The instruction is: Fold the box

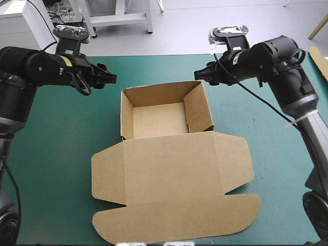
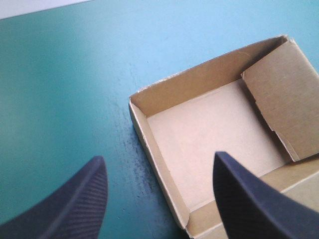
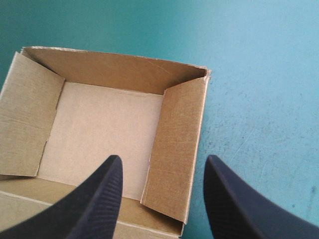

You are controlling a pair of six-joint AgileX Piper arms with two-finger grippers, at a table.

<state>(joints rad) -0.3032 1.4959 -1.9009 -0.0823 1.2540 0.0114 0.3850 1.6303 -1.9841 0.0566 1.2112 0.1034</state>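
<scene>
Your brown box point(image 1: 171, 174), matte corrugated board, lies mid-table on the smooth teal-green cover point(image 1: 56, 138). Its far half is a squarish tray point(image 1: 158, 121) with raised walls, the right wall point(image 1: 198, 106) leaning inward; only its pale floor shows inside. The lid point(image 1: 169, 154) lies flat toward the near edge, with rounded side flaps. Your left gripper point(image 1: 110, 78) hangs beside the tray's far left corner, ribbed black fingers point(image 2: 75, 204) released and apart. Your right gripper point(image 1: 199, 75) hangs by the far right corner, likewise spread. Neither touches the board. A tan strip point(image 1: 319, 60) lies at the table's far right edge.
</scene>
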